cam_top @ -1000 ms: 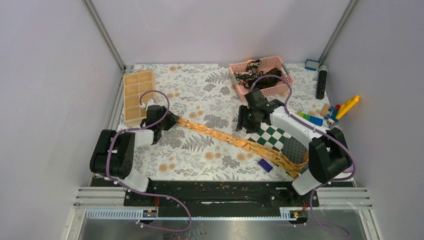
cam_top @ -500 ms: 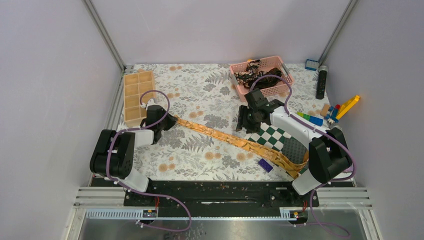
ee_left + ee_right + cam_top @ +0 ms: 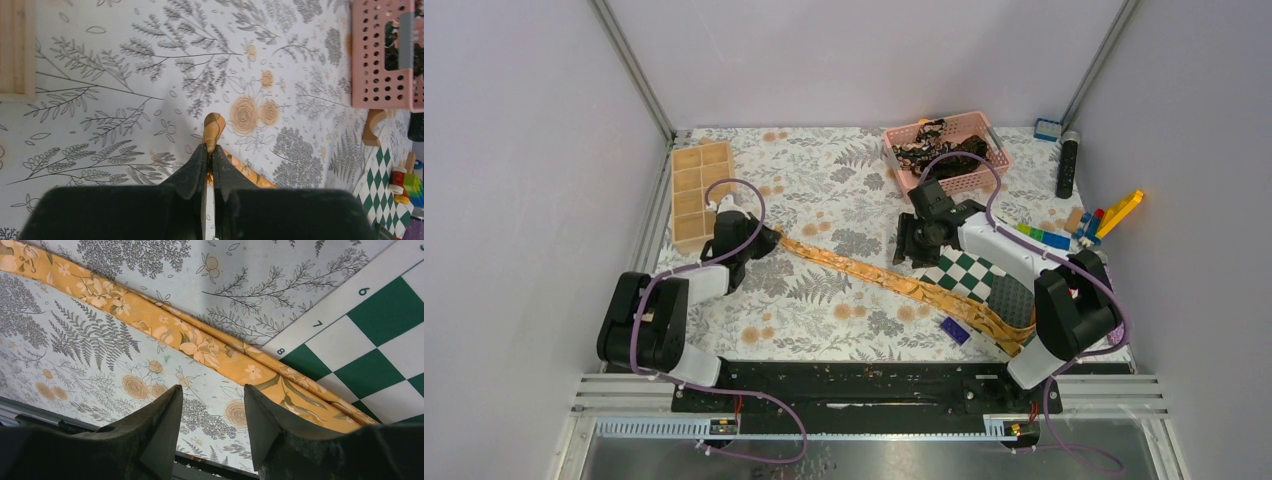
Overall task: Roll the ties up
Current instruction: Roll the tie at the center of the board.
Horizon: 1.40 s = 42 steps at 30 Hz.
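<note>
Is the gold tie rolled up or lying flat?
Spread out, unrolled: the gold tie stretches from the left gripper to the checkered board.

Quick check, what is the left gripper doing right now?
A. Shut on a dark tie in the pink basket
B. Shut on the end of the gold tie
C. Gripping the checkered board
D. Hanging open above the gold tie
B: in the left wrist view the left gripper is pinched shut on the gold tie, whose tip sticks out just past the closed fingers.
</note>
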Tool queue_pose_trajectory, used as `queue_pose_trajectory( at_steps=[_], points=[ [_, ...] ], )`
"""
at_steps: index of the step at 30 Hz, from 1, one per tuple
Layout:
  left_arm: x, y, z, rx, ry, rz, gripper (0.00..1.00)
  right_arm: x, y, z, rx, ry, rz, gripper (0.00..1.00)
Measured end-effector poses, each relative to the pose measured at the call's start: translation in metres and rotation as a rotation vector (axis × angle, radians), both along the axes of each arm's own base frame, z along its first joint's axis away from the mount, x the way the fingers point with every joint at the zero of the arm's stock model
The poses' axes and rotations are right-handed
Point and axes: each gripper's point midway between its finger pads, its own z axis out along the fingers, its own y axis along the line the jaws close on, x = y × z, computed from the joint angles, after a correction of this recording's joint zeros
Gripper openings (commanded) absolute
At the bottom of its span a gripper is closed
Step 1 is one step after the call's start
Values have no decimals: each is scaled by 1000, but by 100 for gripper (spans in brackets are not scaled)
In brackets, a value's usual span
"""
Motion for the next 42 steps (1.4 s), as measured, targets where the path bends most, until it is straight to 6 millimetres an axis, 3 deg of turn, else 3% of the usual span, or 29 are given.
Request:
queue_pose_trajectory(
  at_steps=[6, 10, 17, 23, 27, 32, 42],
  points=[
    [-6, -18, 26, 61, -95, -80, 0, 4, 14, 2, 38, -23, 22, 44],
    [-11, -25, 31, 130, -118, -102, 0, 14, 34, 8, 115, -34, 31, 30],
    [-16, -14, 25, 232, -101, -64, 0, 22, 75, 6, 230, -13, 55, 24],
    [-23, -17, 18, 286, -81, -79, 0, 18, 104, 6, 299, 2, 89, 23],
    [-26, -20, 15, 307, -71, -91, 0, 20, 126, 12, 378, -2, 108, 13],
    [-27, -21, 14, 313, -71, -95, 0, 32, 159, 6, 435, 8, 119, 4],
    [-26, -25, 14, 317, -82, -116, 0, 61, 228, -7, 528, 20, 130, 0]
  ],
)
